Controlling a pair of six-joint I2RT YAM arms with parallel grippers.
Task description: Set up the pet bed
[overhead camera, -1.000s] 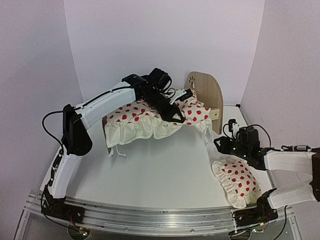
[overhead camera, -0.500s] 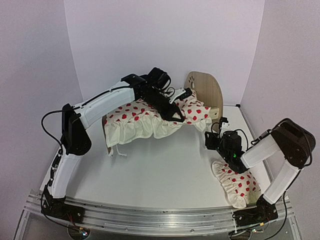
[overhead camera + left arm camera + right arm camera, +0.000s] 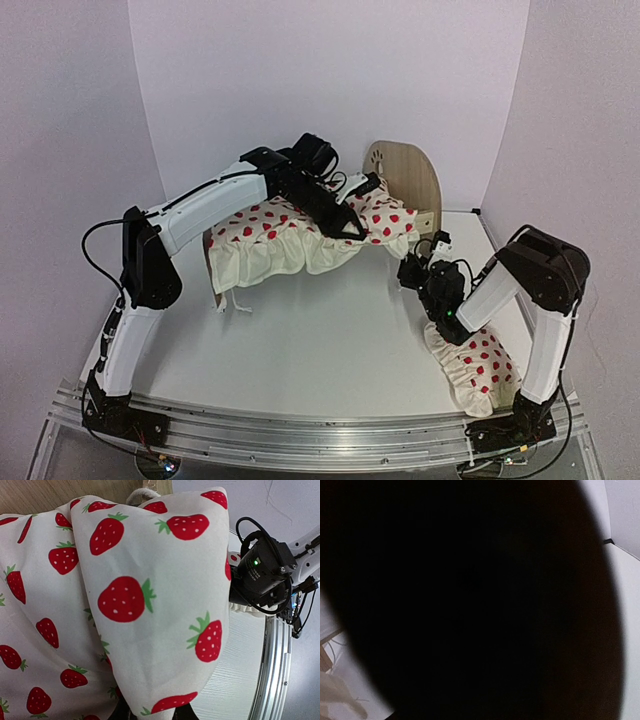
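Note:
The pet bed's plywood headboard (image 3: 408, 180) with its paw cutout stands at the back right; its wood (image 3: 50, 492) also shows in the left wrist view. A cream strawberry-print blanket (image 3: 275, 242) covers the frame and hides the mattress. My left gripper (image 3: 352, 230) is over the bed's head end, shut on a fold of the blanket (image 3: 130, 595) that hangs from the jaws (image 3: 152, 714). My right gripper (image 3: 411, 268) hovers low beside the bed's near right corner. The right wrist view is almost all black, so its jaws do not show.
A ruffled strawberry-print pillow (image 3: 470, 365) lies on the white table under the right forearm. An aluminium rail (image 3: 300, 425) runs along the near edge. Lilac walls close in the back and both sides.
The right arm edged left and back beside the bed's near right corner, elbow raised. The left gripper kept the held blanket almost still.

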